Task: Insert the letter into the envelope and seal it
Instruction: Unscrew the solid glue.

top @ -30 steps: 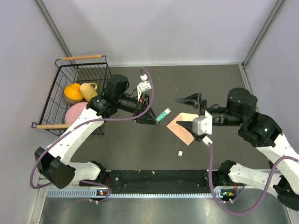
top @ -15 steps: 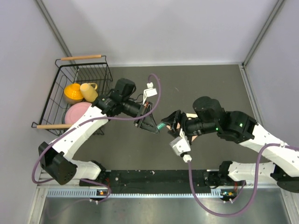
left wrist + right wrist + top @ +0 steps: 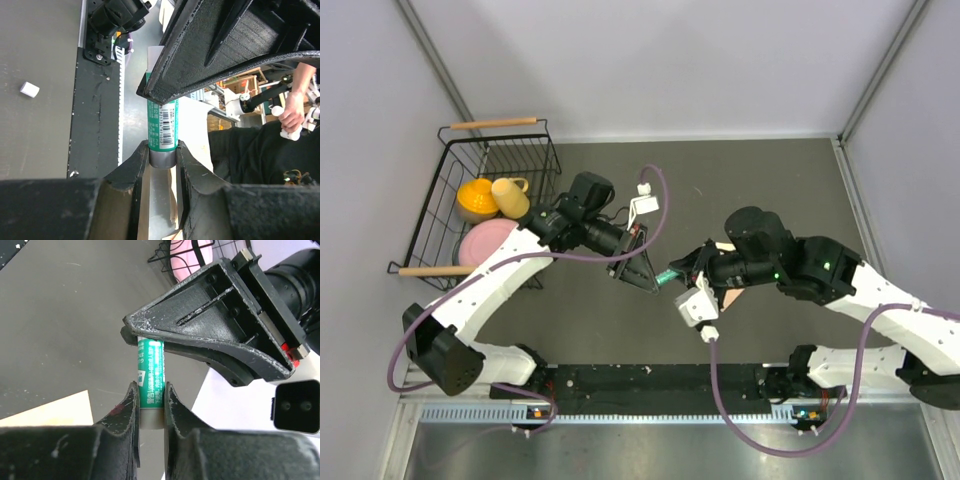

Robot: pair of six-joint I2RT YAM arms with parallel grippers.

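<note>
Swung in leftward since a second ago, the right gripper (image 3: 150, 405) now pinches its fingers shut on one end of the green-labelled white glue stick (image 3: 150, 371). The flat peach paper envelope (image 3: 55, 412) lies on the dark table (image 3: 60, 315) just behind it, largely under the bent right wrist. Left of the envelope, the left gripper (image 3: 162, 156), its arm stretched across, clamps the stick's other end, tip to tip with the right; the label shows a barcode and white print too small to read.
</note>
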